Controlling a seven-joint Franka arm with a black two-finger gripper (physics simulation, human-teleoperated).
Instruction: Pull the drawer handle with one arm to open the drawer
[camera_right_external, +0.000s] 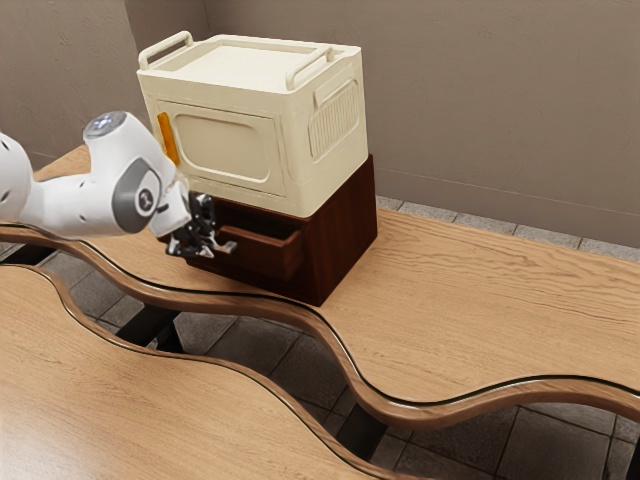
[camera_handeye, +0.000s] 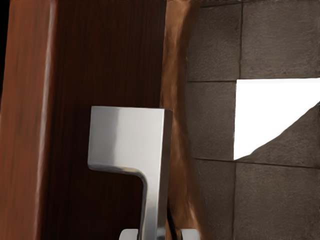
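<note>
At the exterior view's left, a white arm (camera_right_external: 75, 205) extends to the black tool (camera_right_external: 215, 245), which meets the metal handle (camera_right_external: 229, 247) of the drawer (camera_right_external: 262, 255). The drawer stands partly open in a dark wooden cabinet (camera_right_external: 347, 235); above it, a cream box (camera_right_external: 330, 180) with an orange strip (camera_right_external: 167, 138) rests on the cabinet. Farther right, the wavy-edged table (camera_right_external: 480, 300) carrying the cabinet runs along a grey-brown wall (camera_right_external: 490, 120).

Box, wall and arm belong to the exterior view alone. The wrist view adds, in close detail, the handle's squared end and narrower bar, set against reddish-brown wood. Pale fingertips (camera_handeye: 190, 234) of the tool (camera_handeye: 158, 234) flank the bar, spaced wider than it, with a visible gap on the side away from the drawer. Beyond the handle lie the table's edge, grey floor tiles (camera_handeye: 275, 200) and a blank white patch (camera_handeye: 267, 107).
</note>
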